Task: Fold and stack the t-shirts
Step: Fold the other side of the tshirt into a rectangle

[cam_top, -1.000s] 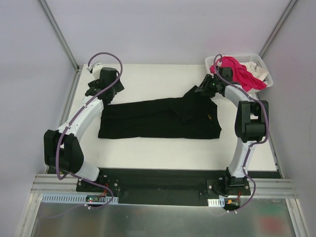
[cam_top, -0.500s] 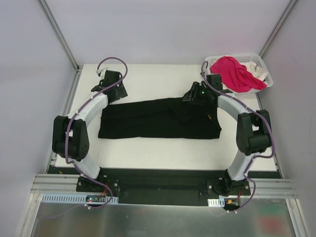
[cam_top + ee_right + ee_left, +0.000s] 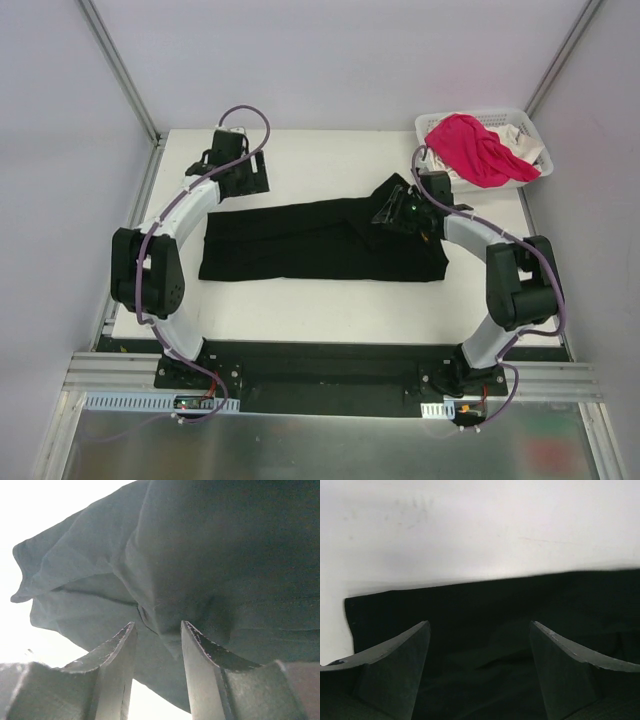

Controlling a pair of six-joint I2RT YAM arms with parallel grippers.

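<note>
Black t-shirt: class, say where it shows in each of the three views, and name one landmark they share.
Top external: the black t-shirt lies spread across the middle of the white table.
Left wrist: it fills the lower half, beyond the open left claw.
Right wrist: it fills most of the picture, below the part-open right claw.
Shared landmark: the white table, bare beside the cloth.

Left fingers (image 3: 395, 675) are shifting right along the far edge of the black shirt (image 3: 300, 245). Right fingers (image 3: 107, 675) are moving away from the basket (image 3: 527, 128), part open and empty above the shirt.
</note>
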